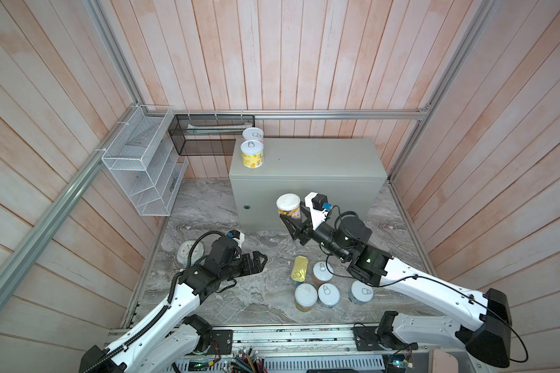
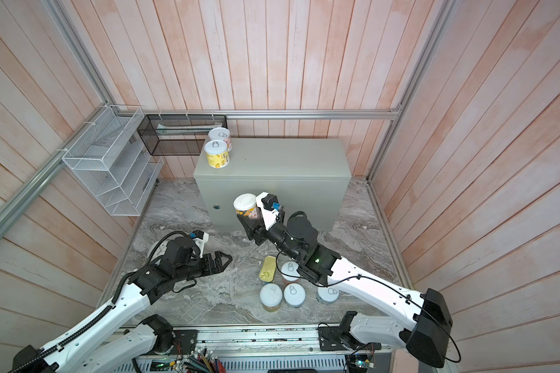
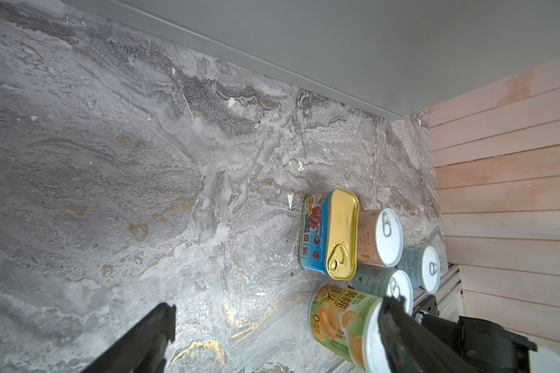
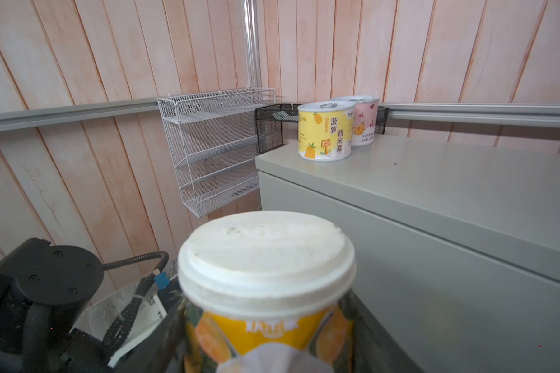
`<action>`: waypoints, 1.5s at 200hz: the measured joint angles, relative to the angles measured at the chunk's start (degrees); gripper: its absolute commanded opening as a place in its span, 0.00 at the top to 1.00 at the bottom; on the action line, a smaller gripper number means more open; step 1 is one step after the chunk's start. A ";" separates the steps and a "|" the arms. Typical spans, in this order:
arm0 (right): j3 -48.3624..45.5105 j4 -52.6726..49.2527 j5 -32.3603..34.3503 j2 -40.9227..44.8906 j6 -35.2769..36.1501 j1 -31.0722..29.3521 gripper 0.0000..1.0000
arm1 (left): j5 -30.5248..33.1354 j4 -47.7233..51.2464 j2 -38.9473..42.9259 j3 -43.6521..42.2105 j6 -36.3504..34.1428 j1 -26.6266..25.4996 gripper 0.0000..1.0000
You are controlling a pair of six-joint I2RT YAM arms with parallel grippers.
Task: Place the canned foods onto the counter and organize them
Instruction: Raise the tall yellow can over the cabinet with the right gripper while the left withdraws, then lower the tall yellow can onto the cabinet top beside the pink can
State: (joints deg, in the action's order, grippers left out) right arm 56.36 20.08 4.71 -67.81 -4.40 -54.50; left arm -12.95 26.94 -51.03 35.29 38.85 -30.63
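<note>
My right gripper (image 1: 290,218) (image 2: 248,219) (image 4: 265,339) is shut on an orange-labelled can (image 1: 288,203) (image 2: 245,203) (image 4: 265,258) with a white lid. It holds the can upright in front of the grey-green counter (image 1: 320,158) (image 2: 288,158) (image 4: 434,181), below its top. A yellow can (image 1: 252,154) (image 4: 324,132) and a pink can (image 1: 253,135) (image 4: 364,122) stand at the counter's far left corner. A gold tin (image 1: 299,269) (image 3: 340,232) and several cans (image 1: 328,294) (image 3: 380,237) stand together on the marble. My left gripper (image 1: 261,260) (image 2: 225,258) (image 3: 280,310) hovers open over the marble, left of that group, holding nothing.
A white clock (image 1: 188,253) lies on the marble (image 1: 256,300), half hidden by my left arm. A white wire rack (image 1: 143,168) hangs on the left wall. A black mesh basket (image 1: 207,134) hangs behind the counter's left corner.
</note>
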 measured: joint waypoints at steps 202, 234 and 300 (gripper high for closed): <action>37.40 -10.82 -5.18 -27.54 7.65 13.07 0.34 | -0.22 -3.80 1.38 -1.88 1.29 0.20 0.00; 40.35 -11.67 -5.20 -30.69 8.28 13.70 0.34 | -0.20 -3.21 2.71 -1.95 1.29 0.22 0.00; 49.94 -13.31 -5.62 -37.97 8.48 16.79 0.33 | -0.02 -1.95 4.20 -2.32 1.27 0.26 0.00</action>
State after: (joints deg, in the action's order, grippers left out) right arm 106.30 6.76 -0.91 -105.78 4.08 -37.71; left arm -12.97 24.99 -46.83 32.97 40.12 -30.37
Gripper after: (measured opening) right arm 0.669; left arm 0.998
